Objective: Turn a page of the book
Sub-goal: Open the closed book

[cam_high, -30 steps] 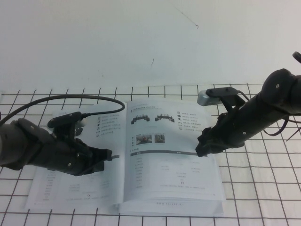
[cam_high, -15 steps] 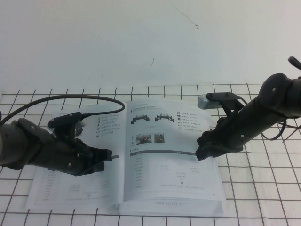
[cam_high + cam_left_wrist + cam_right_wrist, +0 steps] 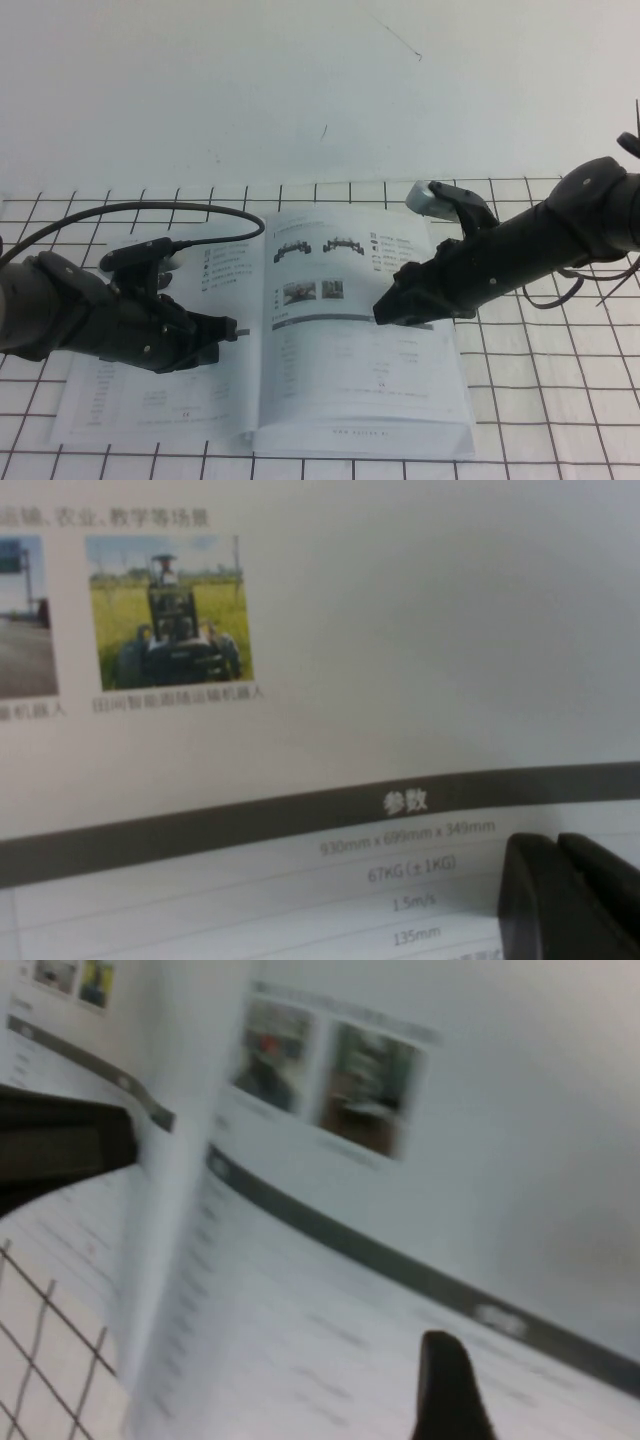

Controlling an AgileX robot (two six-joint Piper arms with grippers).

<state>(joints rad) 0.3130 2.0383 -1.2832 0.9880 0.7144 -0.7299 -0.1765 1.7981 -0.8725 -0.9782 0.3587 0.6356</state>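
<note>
High view overhead, wrists near the book (image 3: 330, 330)

A white table (image 3: 560, 420) ruled with black grid lines meets a plain white wall (image 3: 200, 90).

left gripper (image 3: 215, 340) blocks left page – right gripper (image 3: 385, 312) over book (image 3: 360, 380) | gutter free

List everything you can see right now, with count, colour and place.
book: one, white, lying open on the gridded table, between the two arms.
page: one, white, right-hand side of the book, showing two dark robot chassis near its top.
table: one, white with black grid lines, under everything.
cable: one, black, arcing above the left arm.
left claw: one, black, resting on the book's left-hand page, shut.
right claw: one, black, open, over the middle of the right-hand page.
</note>
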